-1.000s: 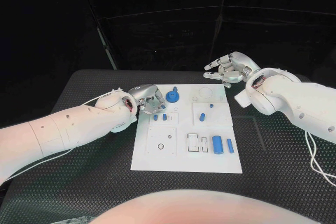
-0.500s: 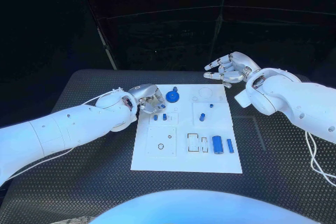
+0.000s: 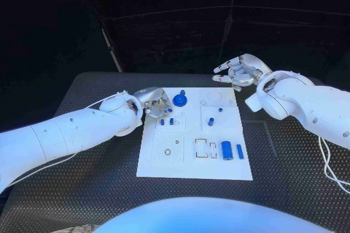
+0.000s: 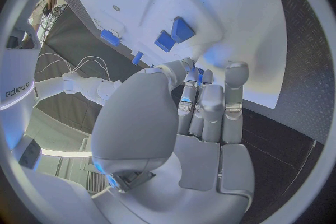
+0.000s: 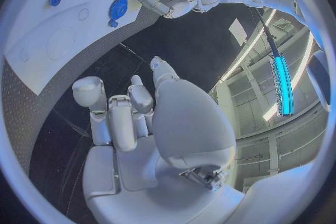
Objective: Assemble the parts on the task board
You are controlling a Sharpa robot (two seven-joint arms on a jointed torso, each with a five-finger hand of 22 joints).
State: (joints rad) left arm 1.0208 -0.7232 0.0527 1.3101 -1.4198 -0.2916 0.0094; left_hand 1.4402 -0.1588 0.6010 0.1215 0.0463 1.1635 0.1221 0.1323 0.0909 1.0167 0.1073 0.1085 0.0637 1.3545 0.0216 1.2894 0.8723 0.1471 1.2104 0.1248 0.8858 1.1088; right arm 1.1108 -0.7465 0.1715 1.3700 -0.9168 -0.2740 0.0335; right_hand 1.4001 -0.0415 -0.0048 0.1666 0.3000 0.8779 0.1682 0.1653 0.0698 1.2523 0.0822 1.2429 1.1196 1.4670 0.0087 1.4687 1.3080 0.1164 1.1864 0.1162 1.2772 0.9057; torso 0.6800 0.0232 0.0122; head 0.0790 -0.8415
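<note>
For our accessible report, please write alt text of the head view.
A white task board lies on a black table with small blue parts, among them a blue gear. The left hand is at the board's far left edge; the right hand is open beyond its far right corner.

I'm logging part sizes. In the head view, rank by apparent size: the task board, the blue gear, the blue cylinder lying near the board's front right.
1. task board
2. blue gear
3. blue cylinder, close to the gear in apparent size, so that order is unsure.
</note>
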